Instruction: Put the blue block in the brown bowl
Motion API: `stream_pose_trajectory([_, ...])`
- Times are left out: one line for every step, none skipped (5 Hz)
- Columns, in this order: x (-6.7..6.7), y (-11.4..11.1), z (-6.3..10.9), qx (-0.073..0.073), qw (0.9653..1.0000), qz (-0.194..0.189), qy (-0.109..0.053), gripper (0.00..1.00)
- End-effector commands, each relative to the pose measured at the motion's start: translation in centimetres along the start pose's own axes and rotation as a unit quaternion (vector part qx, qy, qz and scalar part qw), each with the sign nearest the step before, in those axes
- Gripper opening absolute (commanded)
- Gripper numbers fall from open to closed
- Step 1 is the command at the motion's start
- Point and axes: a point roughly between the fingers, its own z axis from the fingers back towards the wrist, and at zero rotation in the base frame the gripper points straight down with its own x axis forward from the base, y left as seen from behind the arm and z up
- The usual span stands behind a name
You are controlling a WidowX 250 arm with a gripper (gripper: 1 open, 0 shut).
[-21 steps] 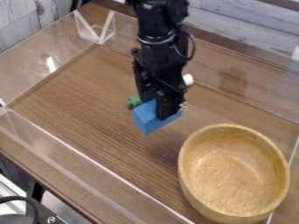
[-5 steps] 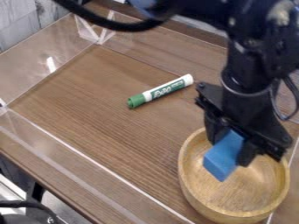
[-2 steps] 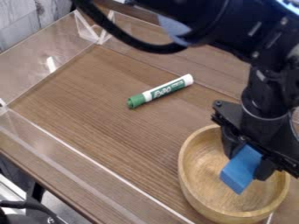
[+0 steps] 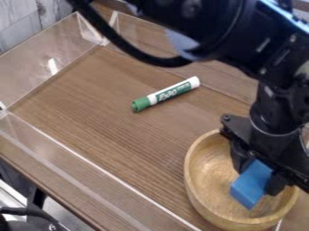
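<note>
- Blue and matte, the block [image 4: 250, 184] shows within the outline of the brown bowl [image 4: 200, 188], toward the side where the arm comes in.
- The gripper [image 4: 263, 175] has its fingers clamped on the block, with the lower part of the block sticking out below them.
- Picking up and carrying look done, since the block is over or inside the bowl.
- Whether it touches the bottom of the bowl, I cannot tell from this angle.
- What seems left is small: lower a little more if there is a gap, open the fingers, and lift away without catching the rim.
- The green-and-white marker [image 4: 167, 94] lies on the table [image 4: 108, 113], well apart from the bowl, and has no part in the job.
</note>
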Motion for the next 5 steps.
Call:
stream_pose_trajectory([0.43, -0.50, 0.28, -0.013, 0.9999, 0.000, -0.011, 0.00])
stream_pose_trajectory([0.40, -0.40, 0.04, -0.015, 0.9998, 0.009, -0.007, 1.00])
stream_pose_trajectory([0.42, -0.23, 0.15, -0.014, 0.9998, 0.010, -0.003, 1.00])
stream_pose_trajectory([0.52, -0.15, -0.03, -0.014, 0.9998, 0.010, -0.002, 1.00])
stream_pose_trajectory([0.64, -0.06, -0.24, -0.013, 0.9999, 0.010, -0.002, 1.00])
